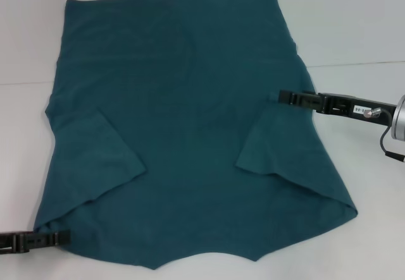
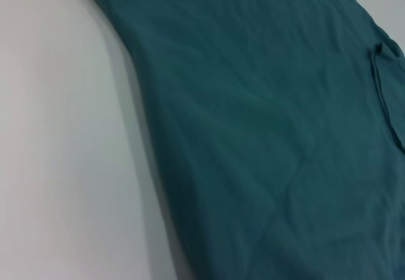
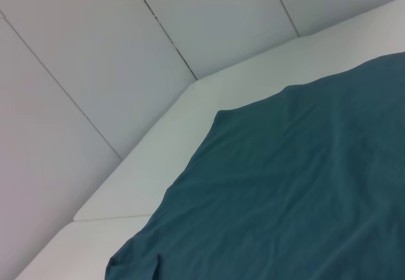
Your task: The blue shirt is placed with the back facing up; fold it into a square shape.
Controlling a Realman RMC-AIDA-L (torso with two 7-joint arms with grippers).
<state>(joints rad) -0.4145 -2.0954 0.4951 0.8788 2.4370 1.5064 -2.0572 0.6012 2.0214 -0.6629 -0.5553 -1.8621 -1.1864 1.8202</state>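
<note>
Both sleeves lie folded inward on the blue shirt (image 1: 190, 134); right pincer (image 1: 283, 97) at 3 o'clock and left pincer (image 1: 63, 236) at 8 o'clock, finger state untellable, could drag the folds open.

Left gripper (image 1: 63, 236) low and near; right gripper (image 1: 283, 97) reaching inward.

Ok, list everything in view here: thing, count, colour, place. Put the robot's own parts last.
shirt: one, dark teal-blue, spread flat across the middle of the table, plain side up, both sleeves folded inward onto the body.
table: one, white, under the shirt and bare around it on every side.
wall panels: several, pale grey-white with thin dark seams, beyond the table's far edge in the right wrist view.
left gripper: one, black, low at the shirt's near left corner.
right gripper: one, black with a silver wrist behind it, at the shirt's right edge, beside the folded right sleeve.
</note>
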